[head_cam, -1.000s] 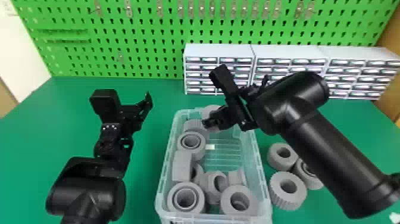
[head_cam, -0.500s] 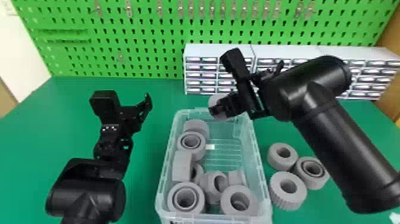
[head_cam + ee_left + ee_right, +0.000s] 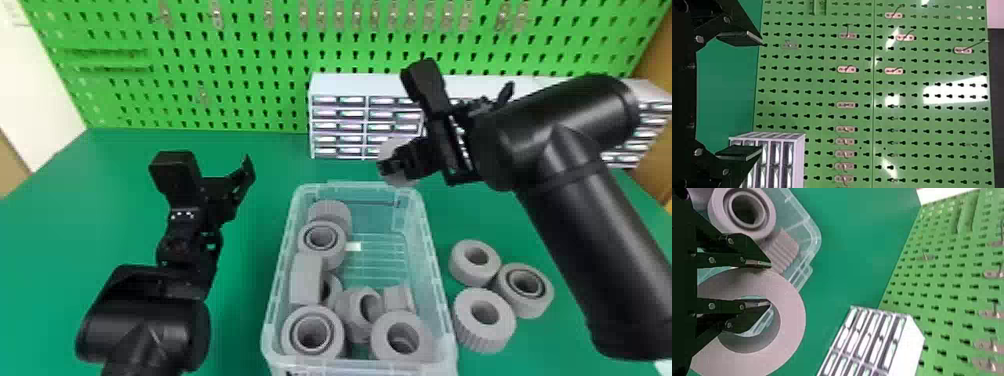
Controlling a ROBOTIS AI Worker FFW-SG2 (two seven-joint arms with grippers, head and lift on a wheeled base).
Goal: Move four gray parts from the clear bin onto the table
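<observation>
The clear bin point(image 3: 362, 367) stands nearest, gray parts heaped in its near and left portions. Just right of it, three loose gray parts point(image 3: 487, 337) sit on the table point(image 3: 560, 345). Left of the bin, the left gripper point(image 3: 761, 95) waits, spread and empty. Farthest, by the bin's far rim, the right gripper point(image 3: 770, 283) pinches one ring's wall, a finger inside the hole; this held ring point(image 3: 791, 317) turns its hole toward that wrist. The trio lies nearer and rightward of it, so the carry probably goes that way.
</observation>
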